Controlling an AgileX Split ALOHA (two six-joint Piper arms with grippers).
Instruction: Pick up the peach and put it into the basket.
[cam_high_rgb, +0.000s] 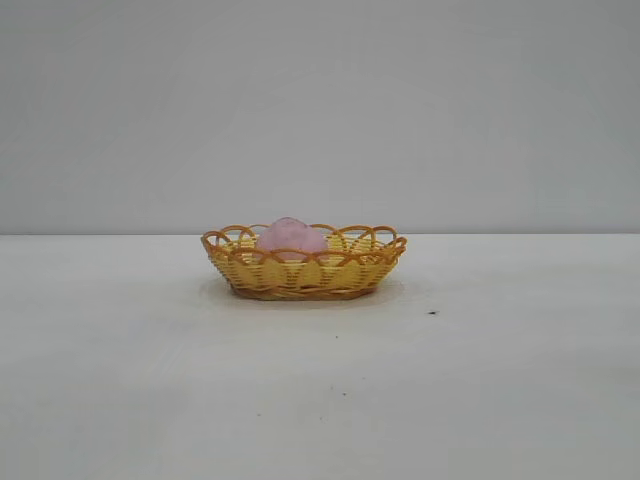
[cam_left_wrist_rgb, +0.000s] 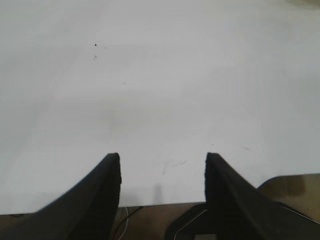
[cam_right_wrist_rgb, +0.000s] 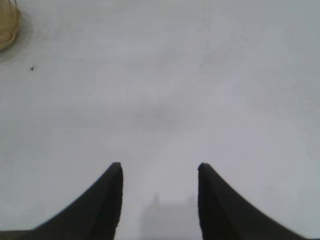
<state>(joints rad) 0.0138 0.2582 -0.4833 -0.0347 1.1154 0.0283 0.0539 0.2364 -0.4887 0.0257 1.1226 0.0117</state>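
Observation:
The dull pink peach (cam_high_rgb: 290, 238) lies inside the yellow-orange wicker basket (cam_high_rgb: 350, 268) at the middle of the white table in the exterior view. Neither arm shows in that view. My left gripper (cam_left_wrist_rgb: 162, 162) is open and empty over the table's edge, with bare table between its fingers. My right gripper (cam_right_wrist_rgb: 159, 170) is open and empty above bare table. A piece of the basket's rim (cam_right_wrist_rgb: 7, 25) shows at the corner of the right wrist view, far from that gripper. The peach is out of both wrist views.
A small dark speck (cam_high_rgb: 432, 313) lies on the white table (cam_high_rgb: 320, 400) to the right of the basket. The table's edge and brown floor with a cable (cam_left_wrist_rgb: 150, 220) show below the left gripper.

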